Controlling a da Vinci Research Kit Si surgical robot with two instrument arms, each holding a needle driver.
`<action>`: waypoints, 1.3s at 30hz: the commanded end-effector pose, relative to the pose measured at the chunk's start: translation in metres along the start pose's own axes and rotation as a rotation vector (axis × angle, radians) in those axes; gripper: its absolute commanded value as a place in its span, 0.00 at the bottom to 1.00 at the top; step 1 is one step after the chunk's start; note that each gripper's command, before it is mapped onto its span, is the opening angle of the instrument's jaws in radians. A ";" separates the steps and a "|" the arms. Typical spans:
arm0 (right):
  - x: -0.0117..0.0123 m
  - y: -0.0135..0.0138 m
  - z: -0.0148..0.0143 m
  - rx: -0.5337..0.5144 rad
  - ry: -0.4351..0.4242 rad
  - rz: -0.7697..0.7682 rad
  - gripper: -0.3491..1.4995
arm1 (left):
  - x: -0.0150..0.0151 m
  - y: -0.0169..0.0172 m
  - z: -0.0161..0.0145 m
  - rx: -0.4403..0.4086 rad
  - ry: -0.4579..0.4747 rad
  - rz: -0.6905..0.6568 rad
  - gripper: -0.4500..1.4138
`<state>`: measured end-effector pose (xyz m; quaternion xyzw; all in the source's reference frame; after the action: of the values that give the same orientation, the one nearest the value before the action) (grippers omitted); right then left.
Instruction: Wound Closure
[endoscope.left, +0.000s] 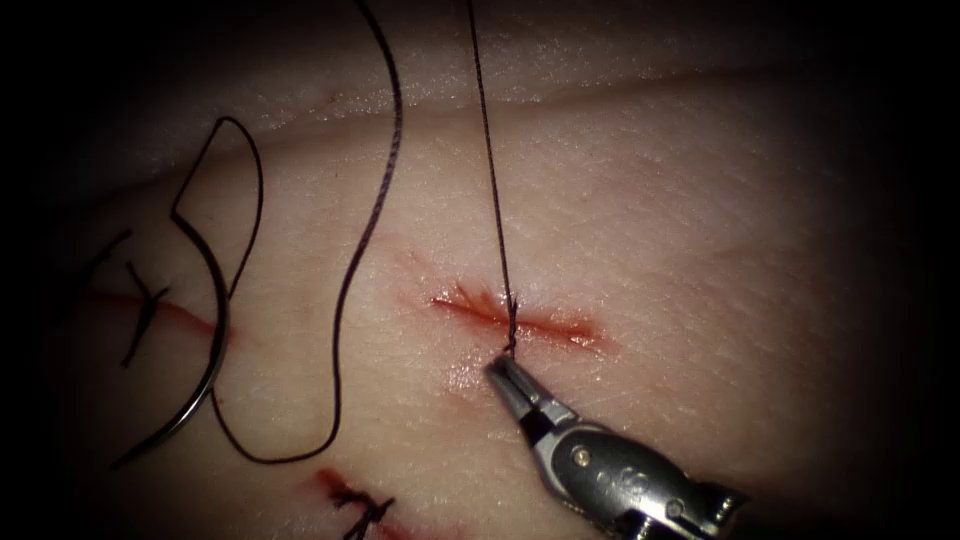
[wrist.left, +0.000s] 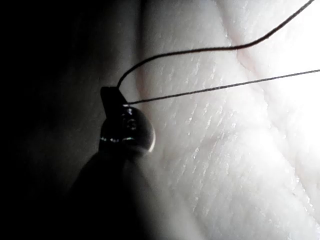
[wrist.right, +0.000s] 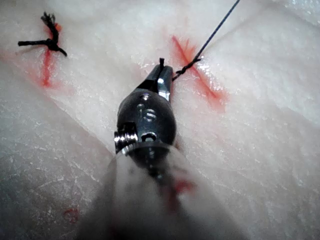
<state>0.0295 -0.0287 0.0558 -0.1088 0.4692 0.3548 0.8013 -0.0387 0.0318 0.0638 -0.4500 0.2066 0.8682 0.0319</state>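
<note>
while right tool pinches braided thread, curved needle lies loose.

count – one needle, one long thread, three cuts in the tissue, two tools – one per arm.

Glossy metal right gripper; moist, finely pebbled tissue; matt braided thread.
</note>
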 end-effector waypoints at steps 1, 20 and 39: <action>-0.0005 -0.0008 0.0007 0.005 -0.001 -0.003 0.00 | 0.0001 -0.0007 0.0010 0.005 0.001 0.000 0.00; 0.0029 0.0018 0.0004 0.047 0.058 0.037 0.85 | 0.0042 0.0062 -0.0020 -0.106 0.193 -0.108 0.00; 0.0098 0.0097 -0.0004 0.377 0.037 0.128 0.60 | 0.0186 0.0229 -0.0142 -0.341 0.506 -0.193 0.00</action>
<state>0.0250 -0.0179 0.0486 0.0744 0.5483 0.3052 0.7751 -0.0437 0.0019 0.0489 -0.6683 0.0122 0.7436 -0.0142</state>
